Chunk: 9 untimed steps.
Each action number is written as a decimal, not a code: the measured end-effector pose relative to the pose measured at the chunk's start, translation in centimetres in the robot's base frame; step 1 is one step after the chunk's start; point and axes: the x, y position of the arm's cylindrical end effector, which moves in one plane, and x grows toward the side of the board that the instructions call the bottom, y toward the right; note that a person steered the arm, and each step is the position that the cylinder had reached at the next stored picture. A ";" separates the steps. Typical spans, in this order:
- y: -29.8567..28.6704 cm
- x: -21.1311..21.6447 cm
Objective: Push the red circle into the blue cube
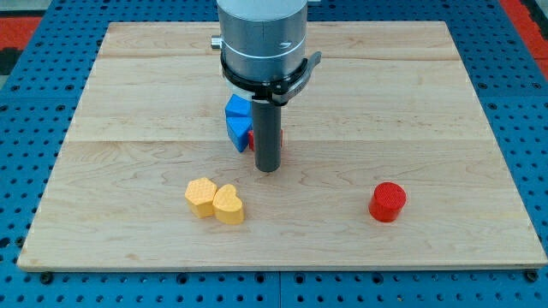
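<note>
The red circle (388, 202) is a short red cylinder at the view's lower right of the wooden board (128, 103). The blue cube (236, 108) sits near the board's middle, with a second blue block (238, 133) touching it just below. My tip (268, 168) is at the end of the dark rod, just below and right of the blue blocks and far to the left of the red circle. A small red piece (252, 139) shows beside the rod, mostly hidden by it.
Two yellow blocks lie at the lower middle, a yellow one (201, 196) and a yellow heart (229, 204), touching each other. The arm's grey body (261, 38) covers the top middle. A blue perforated table surrounds the board.
</note>
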 end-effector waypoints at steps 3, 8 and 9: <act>0.1 -0.8; 16.9 7.9; 16.4 2.3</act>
